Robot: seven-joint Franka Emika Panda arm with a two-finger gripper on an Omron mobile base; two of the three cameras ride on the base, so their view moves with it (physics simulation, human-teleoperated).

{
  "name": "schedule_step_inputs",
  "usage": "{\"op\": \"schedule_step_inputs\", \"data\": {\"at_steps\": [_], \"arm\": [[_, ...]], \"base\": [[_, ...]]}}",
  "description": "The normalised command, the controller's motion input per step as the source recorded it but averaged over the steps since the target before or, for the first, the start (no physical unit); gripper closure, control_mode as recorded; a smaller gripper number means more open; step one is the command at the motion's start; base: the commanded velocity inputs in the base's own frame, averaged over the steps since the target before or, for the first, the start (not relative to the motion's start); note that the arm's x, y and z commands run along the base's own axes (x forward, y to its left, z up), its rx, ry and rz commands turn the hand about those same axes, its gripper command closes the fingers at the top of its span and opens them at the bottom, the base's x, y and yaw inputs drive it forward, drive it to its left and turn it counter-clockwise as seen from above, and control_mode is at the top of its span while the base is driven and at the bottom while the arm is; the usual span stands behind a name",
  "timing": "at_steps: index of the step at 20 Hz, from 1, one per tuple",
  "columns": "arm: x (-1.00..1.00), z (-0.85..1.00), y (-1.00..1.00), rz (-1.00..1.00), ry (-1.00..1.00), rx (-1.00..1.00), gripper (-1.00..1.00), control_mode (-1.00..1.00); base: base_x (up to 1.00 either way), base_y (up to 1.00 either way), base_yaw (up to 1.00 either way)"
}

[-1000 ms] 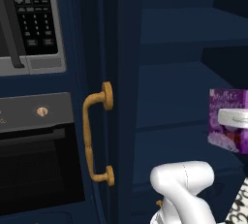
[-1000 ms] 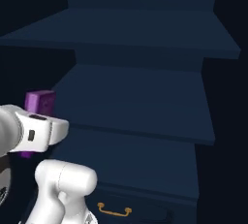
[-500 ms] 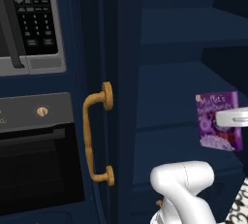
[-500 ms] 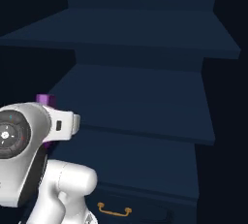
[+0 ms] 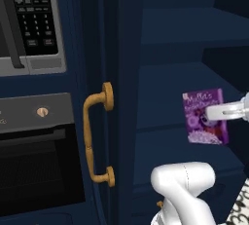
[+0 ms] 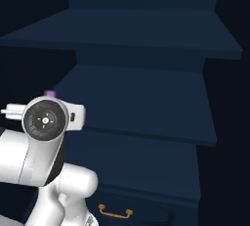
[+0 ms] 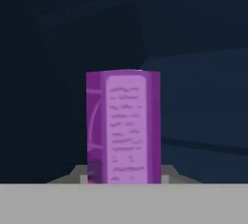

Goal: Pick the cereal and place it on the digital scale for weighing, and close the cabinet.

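One cereal box clamped in the hand, fingertips hidden behind it.

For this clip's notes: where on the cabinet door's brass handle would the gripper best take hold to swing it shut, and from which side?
Grip the brass handle on its long vertical bar, midway between the two round mounts, coming in from the front with the fingers either side of it. The bar stands off the navy door, leaving room behind. The gripper is shut on the cereal, so that goes first.
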Motion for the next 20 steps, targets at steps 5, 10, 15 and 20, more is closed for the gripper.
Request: {"op": "schedule_step_inputs", "data": {"at_steps": [5,10,15,20], "arm": [[-0.33,-0.4,0.16,0.11,-0.08,0.05,1.0,-1.0],[-1.0,-0.49,0.07,0.17,-0.2,0.11,1.0,-1.0],[0.11,-0.5,0.3,0.07,-0.16,0.12,1.0,-1.0],[0.78,-0.19,0.0,-0.01,-0.11,0.15,1.0,-1.0]], "base": [[0.0,0.0,0.0],[0.0,0.0,0.0],[0.0,0.0,0.0],[0.0,0.0,0.0]]}}
